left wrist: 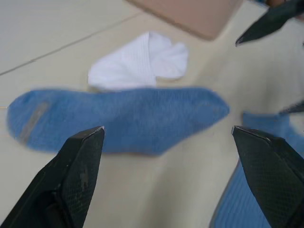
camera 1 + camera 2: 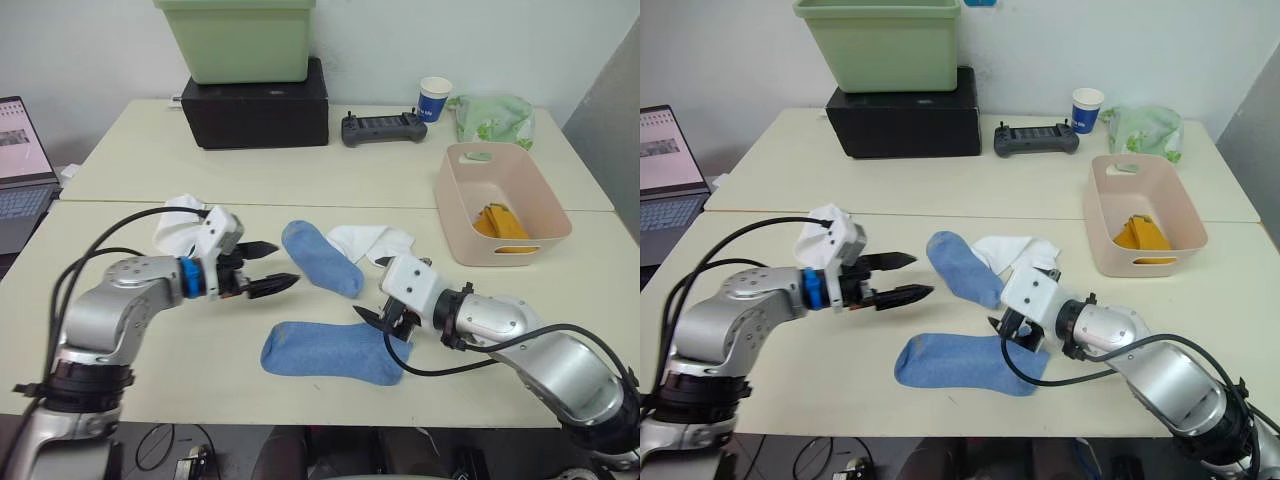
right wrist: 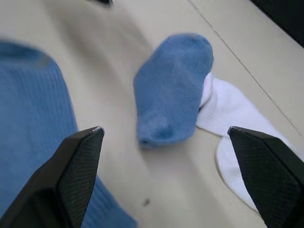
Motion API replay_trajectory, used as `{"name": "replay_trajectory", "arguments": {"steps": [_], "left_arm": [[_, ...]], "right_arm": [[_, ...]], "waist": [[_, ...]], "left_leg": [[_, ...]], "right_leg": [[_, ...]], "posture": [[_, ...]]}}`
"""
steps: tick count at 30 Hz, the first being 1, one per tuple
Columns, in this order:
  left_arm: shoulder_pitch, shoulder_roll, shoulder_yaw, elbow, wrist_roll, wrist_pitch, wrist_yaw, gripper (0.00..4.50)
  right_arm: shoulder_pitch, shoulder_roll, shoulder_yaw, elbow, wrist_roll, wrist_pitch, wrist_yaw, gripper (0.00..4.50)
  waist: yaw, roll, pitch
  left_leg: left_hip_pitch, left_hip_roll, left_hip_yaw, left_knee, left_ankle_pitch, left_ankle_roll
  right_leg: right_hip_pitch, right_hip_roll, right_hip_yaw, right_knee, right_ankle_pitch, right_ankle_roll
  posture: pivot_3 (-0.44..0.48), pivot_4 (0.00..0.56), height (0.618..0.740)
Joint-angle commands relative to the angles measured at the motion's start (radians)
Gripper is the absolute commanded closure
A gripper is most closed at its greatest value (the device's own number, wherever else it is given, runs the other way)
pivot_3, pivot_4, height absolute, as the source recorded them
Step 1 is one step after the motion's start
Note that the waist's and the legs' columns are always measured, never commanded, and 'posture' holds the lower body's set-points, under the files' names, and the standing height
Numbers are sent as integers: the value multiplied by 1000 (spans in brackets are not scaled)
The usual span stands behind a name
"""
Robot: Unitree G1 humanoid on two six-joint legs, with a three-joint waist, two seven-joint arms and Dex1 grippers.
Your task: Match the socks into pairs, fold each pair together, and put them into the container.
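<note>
Socks lie on the bench (image 2: 120, 180): one blue sock (image 2: 320, 258) in the middle, a second blue sock (image 2: 330, 352) flat near the front edge, and a white sock (image 2: 372, 241) just beside the first blue one. Another white sock (image 2: 178, 226) sits behind the left tool (image 2: 268, 268). The orange pair (image 2: 498, 224) is inside the pink tub (image 2: 462, 225) on the right. The left tool hovers beside the middle blue sock, fingers spread wide, holding nothing. The right tool (image 2: 1002, 330) is over the end of the near blue sock, also wide apart and empty.
</note>
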Motion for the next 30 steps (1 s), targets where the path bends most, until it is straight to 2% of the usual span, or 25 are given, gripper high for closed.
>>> {"name": "replay_trajectory", "arguments": {"steps": [1, 6, 9, 15, 20, 28, 30], "left_arm": [[21, 11, 30, 19, 32, -103, -19, 43], [44, -1, 25, 30, 55, -165, -15, 43], [43, -11, 19, 44, 72, -193, -4, 0], [4, -45, 5, 114, 126, -274, 19, 0], [-6, -53, 2, 147, 145, -307, 13, 0], [6, -57, 13, 160, 153, -329, 5, 0], [9, -60, 6, 162, 158, -342, 1, 0]], "right_arm": [[-44, 18, 95, 95, -196, -158, 9, 0], [-87, 88, 139, 232, -366, -277, 13, 0], [-94, 128, 124, 274, -414, -308, 33, 627], [-100, 189, 92, 303, -434, -341, 110, 2729], [-69, 201, 43, 241, -384, -372, 204, 4478], [7, -46, -173, 175, -302, -438, 411, 4478], [13, -77, -218, 188, -286, -437, 435, 4478]], "waist": [[2, -1, 0], [1, -1, 1], [1, -1, 1], [1, -1, 1], [1, -1, 1], [3, -1, 1], [3, -1, 1]], "left_leg": [[0, 0, 0, 0, 0, 1], [-1, 0, 0, 1, 0, 1], [-1, 0, -1, 1, 0, 0], [-1, 0, 0, 1, 0, 0], [-1, 0, -1, 1, 0, 0], [-1, -1, -1, 2, -1, 2], [-1, -1, -1, 2, -2, 3]], "right_leg": [[0, 0, 0, 0, 0, 0], [0, 0, 0, 1, 0, 0], [0, 0, -1, 1, 0, 0], [-1, 0, -1, 2, 0, 0], [-1, 0, -1, 2, 0, 0], [1, -1, -2, 1, 0, 0], [1, -1, -2, 2, 0, 0]], "posture": [[0, 150, 725], [0, 150, 725], [0, 150, 725], [0, 150, 725], [0, 150, 725], [0, 150, 725], [0, 150, 725]]}}
